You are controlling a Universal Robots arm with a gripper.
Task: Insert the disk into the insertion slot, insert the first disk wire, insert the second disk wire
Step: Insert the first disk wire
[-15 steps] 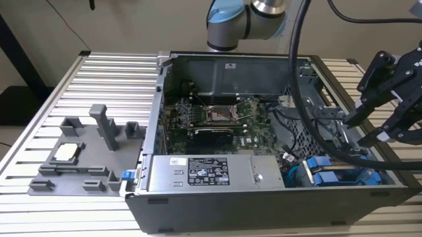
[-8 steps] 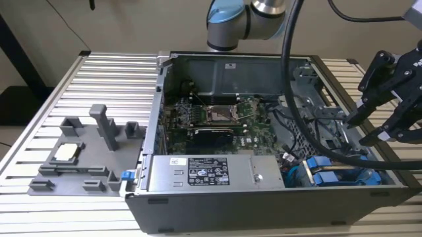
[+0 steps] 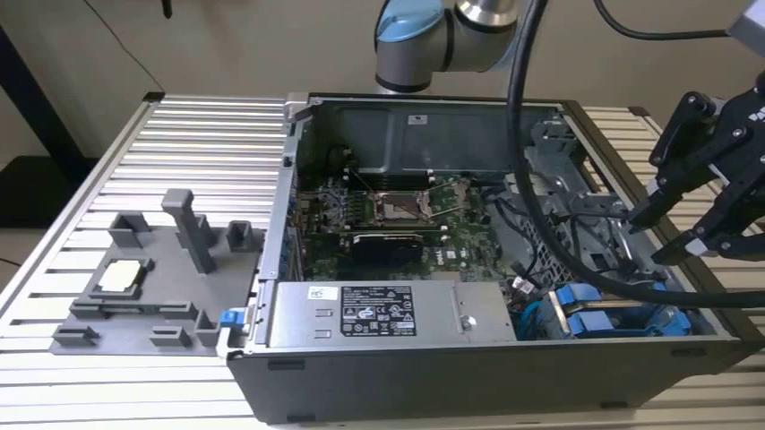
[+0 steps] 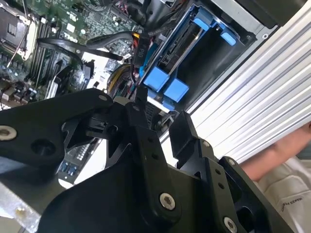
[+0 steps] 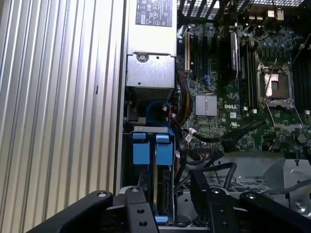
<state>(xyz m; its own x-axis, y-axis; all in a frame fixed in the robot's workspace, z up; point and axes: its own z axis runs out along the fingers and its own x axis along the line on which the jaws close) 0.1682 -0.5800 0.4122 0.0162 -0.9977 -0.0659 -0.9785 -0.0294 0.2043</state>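
Disk (image 3: pixel 604 318), held in its blue carrier, sits edge-up in the insertion slot (image 4: pixel 209 73), at the near corner of the computer case (image 3: pixel 478 376) on the exterior view's right. Its two blue tabs stand side by side at the end that faces into the case, and in both wrist views the silver body runs back from them into the bay (image 5: pixel 164 153) (image 4: pixel 182 46). Just beside that end, in the second wrist view, a black connector (image 4: pixel 140 48) on a wire lies among other cables; I cannot tell whether it is plugged in.

The gripper (image 3: pixel 651 239) hangs above the case's right edge in the exterior view, over the slot and a little beyond it. Its black fingers (image 4: pixel 181 127) are spread well apart with nothing between them, and they touch neither the carrier nor any cable. In the first wrist view the blue tabs show straight ahead of the open gap (image 5: pixel 167 191).

To the left of the slot, along the near wall, lies the grey power supply (image 3: pixel 371 313) with its white sticker; farther in is the green motherboard (image 3: pixel 395 215). A thick black cable (image 3: pixel 521 161) drops from the arm across the case. On the ribbed metal table (image 3: pixel 192 152), on the exterior view's left, stands a grey fixture tray (image 3: pixel 143 278) with upright posts. A person's hand (image 4: pixel 272 155) shows at the table's edge in the second wrist view.
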